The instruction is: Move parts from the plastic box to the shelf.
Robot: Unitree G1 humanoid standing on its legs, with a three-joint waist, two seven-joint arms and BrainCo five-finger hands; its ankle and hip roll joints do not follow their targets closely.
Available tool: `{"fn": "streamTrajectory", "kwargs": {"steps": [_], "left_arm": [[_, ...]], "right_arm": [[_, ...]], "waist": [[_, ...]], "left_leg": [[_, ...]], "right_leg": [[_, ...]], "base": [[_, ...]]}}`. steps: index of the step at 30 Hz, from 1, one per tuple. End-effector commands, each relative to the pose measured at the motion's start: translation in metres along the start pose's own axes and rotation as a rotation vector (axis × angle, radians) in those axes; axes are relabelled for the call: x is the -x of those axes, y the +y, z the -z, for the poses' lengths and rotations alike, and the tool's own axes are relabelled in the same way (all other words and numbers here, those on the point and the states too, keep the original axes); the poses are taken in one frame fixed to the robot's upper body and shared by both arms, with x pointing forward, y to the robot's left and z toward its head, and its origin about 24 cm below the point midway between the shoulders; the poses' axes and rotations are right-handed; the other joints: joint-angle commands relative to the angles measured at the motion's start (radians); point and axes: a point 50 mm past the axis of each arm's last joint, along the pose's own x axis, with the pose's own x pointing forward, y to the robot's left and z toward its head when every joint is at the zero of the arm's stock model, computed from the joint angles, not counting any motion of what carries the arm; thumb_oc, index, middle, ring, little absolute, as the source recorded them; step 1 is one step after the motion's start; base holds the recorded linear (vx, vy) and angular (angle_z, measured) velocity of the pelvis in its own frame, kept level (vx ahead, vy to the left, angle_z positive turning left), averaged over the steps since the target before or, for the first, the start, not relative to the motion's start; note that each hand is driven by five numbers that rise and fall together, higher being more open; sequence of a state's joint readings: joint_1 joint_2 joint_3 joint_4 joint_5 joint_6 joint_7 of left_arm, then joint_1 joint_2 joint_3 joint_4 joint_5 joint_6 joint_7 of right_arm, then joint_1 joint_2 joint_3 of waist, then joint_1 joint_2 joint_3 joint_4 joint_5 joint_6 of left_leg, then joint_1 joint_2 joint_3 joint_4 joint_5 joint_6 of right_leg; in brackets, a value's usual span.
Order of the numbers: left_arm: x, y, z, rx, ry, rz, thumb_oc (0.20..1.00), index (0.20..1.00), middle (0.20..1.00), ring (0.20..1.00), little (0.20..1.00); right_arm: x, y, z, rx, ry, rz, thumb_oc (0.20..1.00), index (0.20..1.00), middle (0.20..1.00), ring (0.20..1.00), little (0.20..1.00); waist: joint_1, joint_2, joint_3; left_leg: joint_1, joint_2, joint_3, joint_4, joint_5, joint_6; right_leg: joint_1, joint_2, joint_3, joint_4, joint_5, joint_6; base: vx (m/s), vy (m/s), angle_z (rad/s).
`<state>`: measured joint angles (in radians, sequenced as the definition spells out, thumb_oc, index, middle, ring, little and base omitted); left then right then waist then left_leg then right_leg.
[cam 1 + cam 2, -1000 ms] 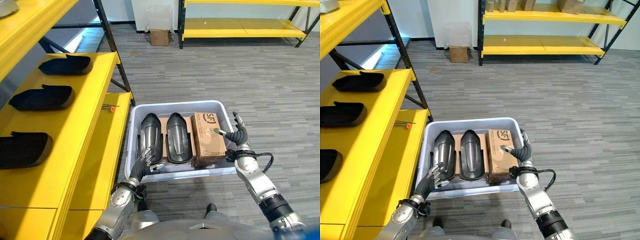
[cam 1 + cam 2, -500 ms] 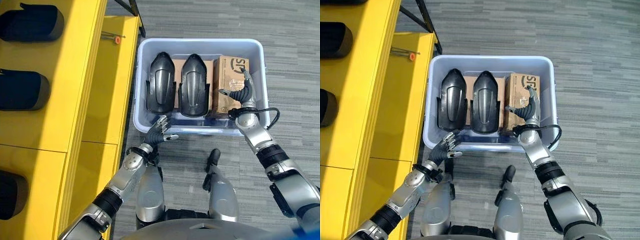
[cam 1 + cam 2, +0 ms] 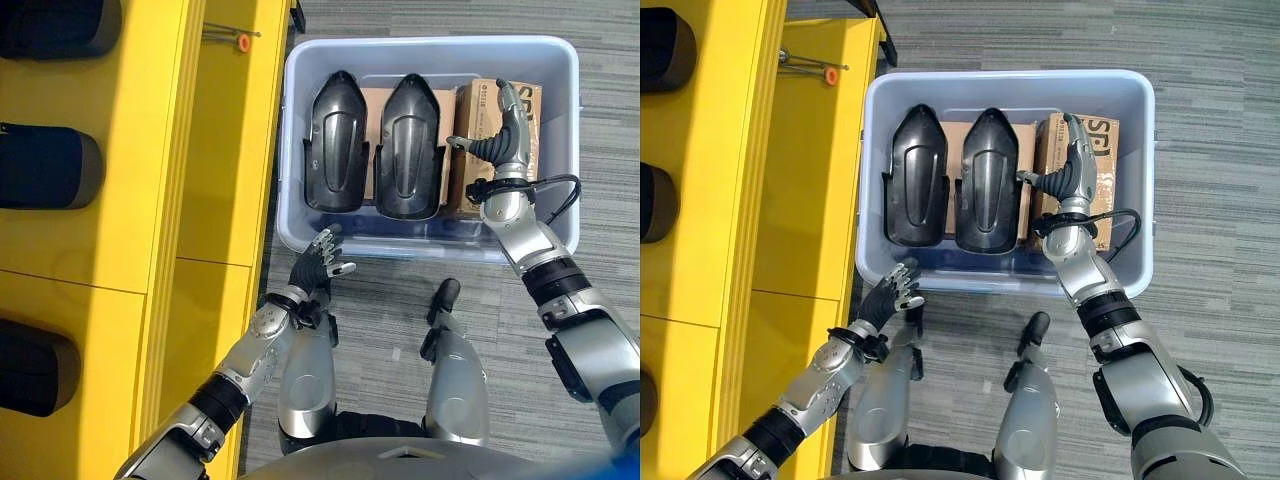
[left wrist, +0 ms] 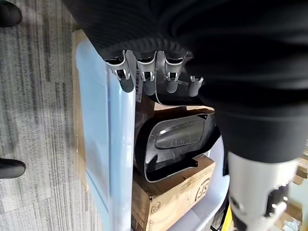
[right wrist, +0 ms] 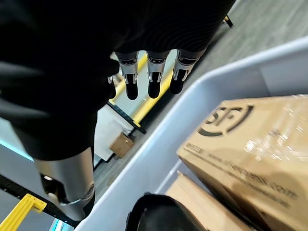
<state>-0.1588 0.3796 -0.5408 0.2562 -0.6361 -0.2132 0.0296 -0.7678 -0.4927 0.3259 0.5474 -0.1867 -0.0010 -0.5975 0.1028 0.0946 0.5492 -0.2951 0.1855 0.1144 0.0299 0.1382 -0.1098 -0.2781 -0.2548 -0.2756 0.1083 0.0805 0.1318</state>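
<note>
Two black molded parts are seen lying side by side in the pale plastic box on the floor, with a cardboard box beside them under the fingers of the right hand, which are held straight and spread above it, grasping nothing. The left hand is held just outside the box's near wall, its fingers loosely spread and empty, pointing towards the nearer part. More black parts are laid on the yellow shelf to the left of the left hand.
</note>
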Motion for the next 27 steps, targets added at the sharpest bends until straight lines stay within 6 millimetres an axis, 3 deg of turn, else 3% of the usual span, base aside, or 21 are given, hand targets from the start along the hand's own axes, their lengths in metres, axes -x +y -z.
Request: {"fn": "streamTrajectory", "kwargs": {"steps": [1, 5, 11, 16, 22, 24, 27], "left_arm": [[0.003, -0.018, -0.014, 0.018, -0.12, 0.07, 1.0, 1.0, 1.0, 1.0, 1.0], [0.002, -0.022, -0.017, -0.009, -0.147, 0.1, 1.0, 1.0, 1.0, 1.0, 1.0], [0.001, -0.023, -0.015, -0.038, -0.137, 0.082, 1.0, 1.0, 1.0, 1.0, 1.0], [0.006, -0.023, 0.0, -0.067, -0.084, 0.105, 1.0, 1.0, 1.0, 1.0, 1.0], [0.0, -0.025, -0.007, 0.006, -0.114, 0.063, 1.0, 1.0, 1.0, 1.0, 1.0], [-0.001, -0.025, -0.009, -0.006, -0.129, 0.04, 1.0, 1.0, 1.0, 1.0, 1.0], [-0.002, -0.029, -0.006, -0.026, -0.115, 0.076, 1.0, 1.0, 1.0, 1.0, 1.0]], "right_arm": [[-0.021, -0.02, -0.046, 0.178, -0.325, 0.104, 1.0, 1.0, 1.0, 1.0, 1.0], [-0.021, -0.012, -0.059, 0.231, -0.365, 0.098, 1.0, 1.0, 1.0, 1.0, 1.0], [-0.024, -0.007, -0.048, 0.31, -0.316, 0.128, 1.0, 1.0, 1.0, 1.0, 1.0], [-0.027, -0.004, -0.045, 0.329, -0.26, 0.109, 1.0, 1.0, 1.0, 1.0, 1.0], [-0.022, 0.0, -0.024, 0.193, -0.078, 0.134, 1.0, 1.0, 1.0, 1.0, 1.0], [-0.02, 0.001, -0.021, 0.232, -0.099, 0.142, 1.0, 1.0, 1.0, 1.0, 1.0], [-0.024, 0.0, -0.033, 0.254, -0.171, 0.136, 1.0, 1.0, 1.0, 1.0, 1.0]], "waist": [[0.007, 0.012, -0.029], [0.011, 0.02, -0.029], [0.022, 0.036, -0.029], [0.02, 0.056, -0.029], [0.017, 0.066, -0.029], [0.016, 0.069, -0.029], [0.018, 0.079, -0.029]], "left_leg": [[-0.054, 0.003, 0.023, 0.064, -0.022, 0.024], [-0.064, -0.001, 0.023, 0.059, -0.018, 0.023], [-0.092, -0.008, 0.013, 0.062, -0.016, 0.027], [-0.109, -0.01, 0.023, 0.061, -0.009, 0.021], [-0.141, -0.017, 0.026, 0.063, -0.011, 0.026], [-0.144, -0.02, 0.027, 0.068, -0.016, 0.028], [-0.156, -0.022, 0.027, 0.076, -0.014, 0.028]], "right_leg": [[-0.06, -0.006, 0.013, 0.138, -0.064, -0.016], [-0.08, -0.01, 0.016, 0.149, -0.063, -0.016], [-0.118, -0.026, 0.021, 0.177, -0.066, -0.011], [-0.156, -0.024, 0.023, 0.182, -0.06, -0.016], [-0.205, -0.035, 0.029, 0.209, -0.063, -0.014], [-0.211, -0.043, 0.032, 0.218, -0.067, -0.011], [-0.223, -0.046, 0.035, 0.222, -0.059, -0.01]], "base": [[0.0, 0.034, -0.03], [0.03, 0.018, -0.03], [0.02, 0.009, 0.02], [0.05, 0.065, 0.05], [0.03, 0.028, -0.03], [0.03, -0.004, 0.02], [0.03, -0.004, 0.07]]}}
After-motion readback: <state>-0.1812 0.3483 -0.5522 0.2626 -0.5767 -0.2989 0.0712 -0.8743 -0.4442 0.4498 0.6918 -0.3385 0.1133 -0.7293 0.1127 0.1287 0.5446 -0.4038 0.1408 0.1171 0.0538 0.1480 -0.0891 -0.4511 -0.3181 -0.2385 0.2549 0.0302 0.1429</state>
